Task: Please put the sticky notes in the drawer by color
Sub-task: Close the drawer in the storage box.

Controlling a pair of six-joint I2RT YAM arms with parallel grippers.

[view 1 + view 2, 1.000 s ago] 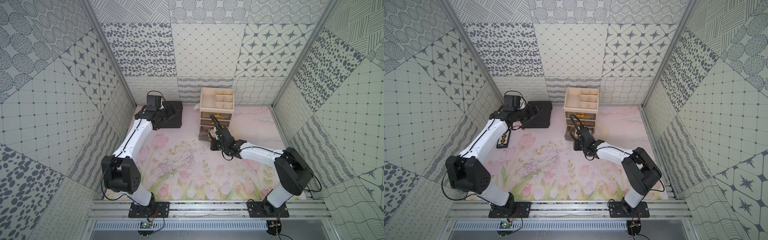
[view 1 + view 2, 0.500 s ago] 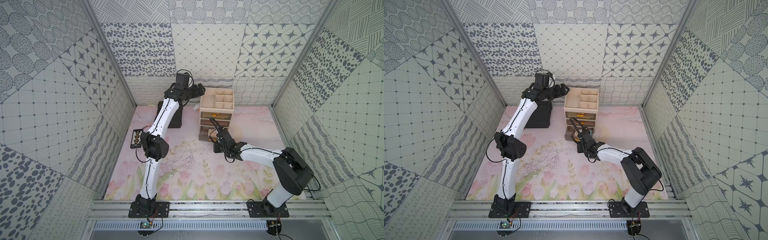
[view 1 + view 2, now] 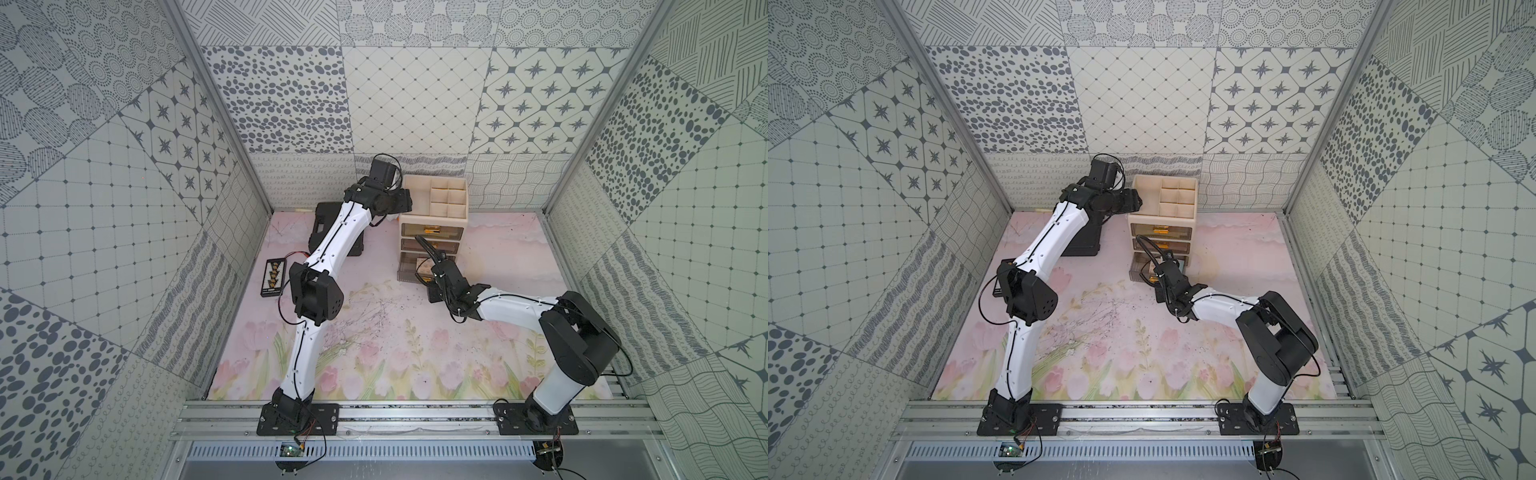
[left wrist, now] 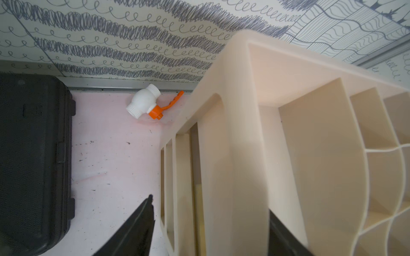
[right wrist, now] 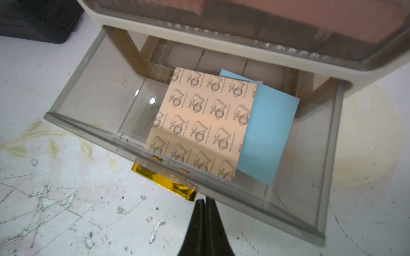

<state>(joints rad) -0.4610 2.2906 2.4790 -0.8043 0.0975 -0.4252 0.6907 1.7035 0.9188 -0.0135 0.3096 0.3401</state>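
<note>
While the bottom drawer (image 5: 88, 124) of the cream drawer cabinet (image 3: 432, 219) is pulled out over the table (image 5: 66, 199), a light blue sticky note (image 5: 270, 133) is seen lying flat inside it, half covered by a peach sheet (image 5: 199, 119) printed with a repeated logo. The right claw (image 5: 204, 200) is pressed shut and empty, set just in front of the drawer's gold handle (image 5: 164, 179); contact cannot be told. The left claw (image 4: 210, 204) is spread wide astride the cabinet's side wall, one finger inside the tray top and one outside, where a sliver of table is seen between finger and wall.

Three troubles are judged possible. If the handle is pushed off-centre by the shut claw, the drawer may be skewed and jammed. If the cabinet is not clamped first, it may be slid back towards the white valve (image 4: 144, 100) beside it. If the printed sheet is not a blue note's back, colours may be mixed.
</note>
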